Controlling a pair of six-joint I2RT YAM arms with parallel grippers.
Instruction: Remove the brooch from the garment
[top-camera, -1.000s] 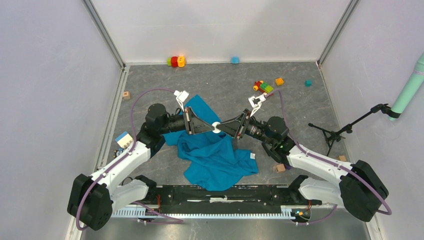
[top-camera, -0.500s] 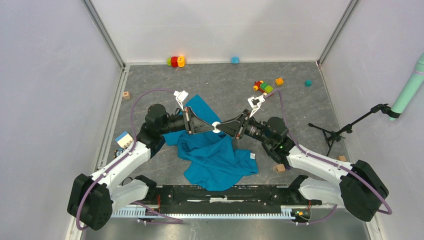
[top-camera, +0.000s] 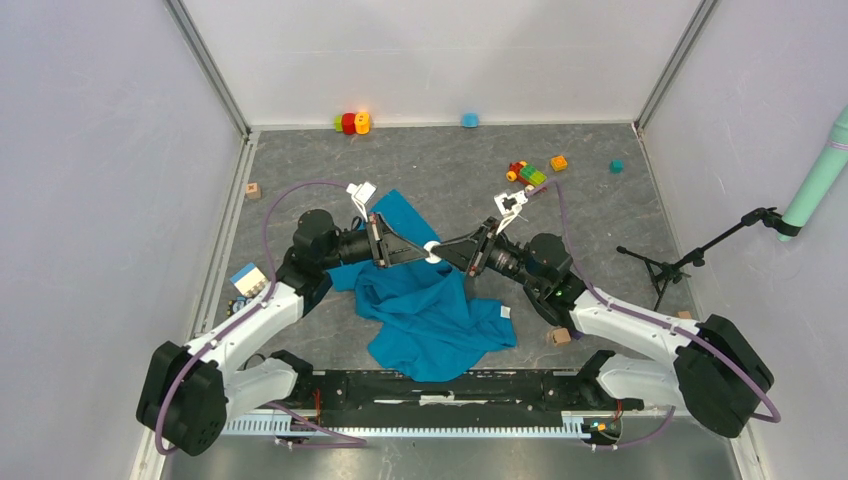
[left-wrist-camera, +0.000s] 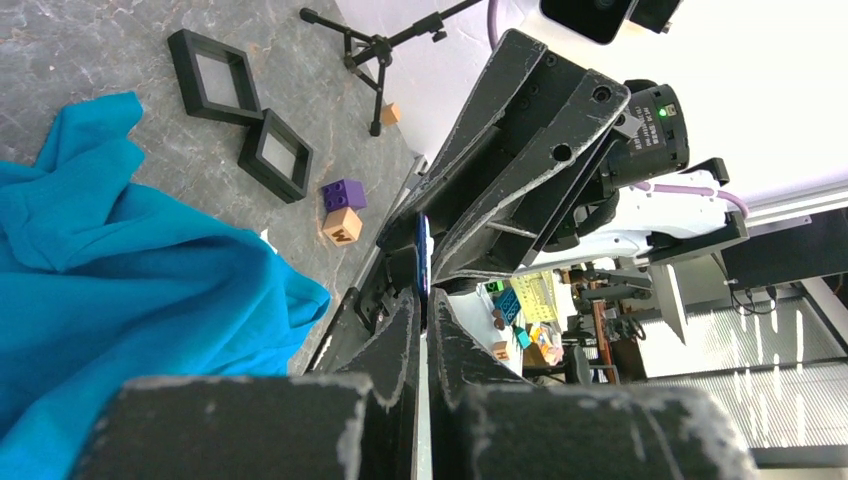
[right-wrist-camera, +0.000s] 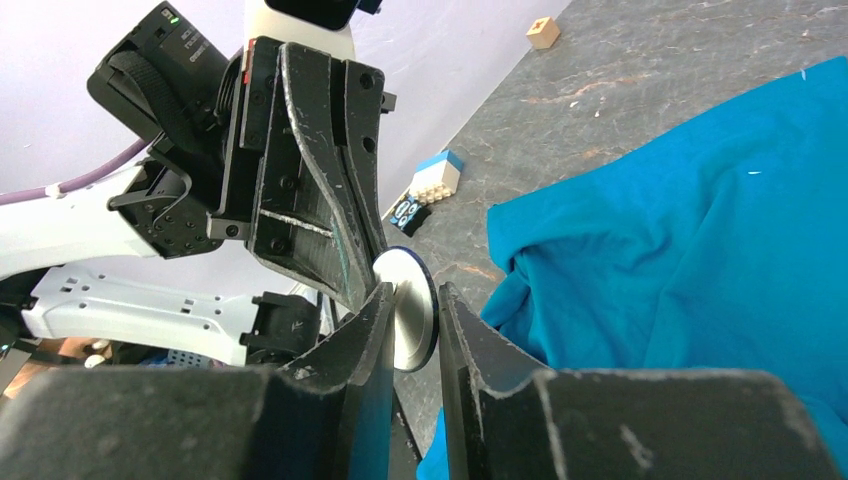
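The blue garment (top-camera: 430, 310) lies crumpled on the grey table in front of the arm bases, and shows in the left wrist view (left-wrist-camera: 120, 270) and the right wrist view (right-wrist-camera: 700, 230). The brooch (top-camera: 433, 251), a small round disc with a pale face and a dark rim (right-wrist-camera: 405, 320), is held in the air above the garment, clear of the cloth. My left gripper (top-camera: 425, 255) is shut on it from the left; I see it edge-on between those jaws (left-wrist-camera: 423, 262). My right gripper (top-camera: 442, 250) meets it tip to tip, jaws closed on both faces of the disc (right-wrist-camera: 412, 300).
Two black square frames (left-wrist-camera: 213, 75) lie beside the garment, with a purple block (left-wrist-camera: 342, 193) and a wooden cube (left-wrist-camera: 342, 228). A small tripod (top-camera: 665, 265) stands at right. Toy bricks (top-camera: 530, 175) lie behind, and a blue-white block (top-camera: 247, 279) at left.
The right arm has edged a little towards the left arm, and both grippers have stayed joined at the brooch above the garment. The cloth has not moved.
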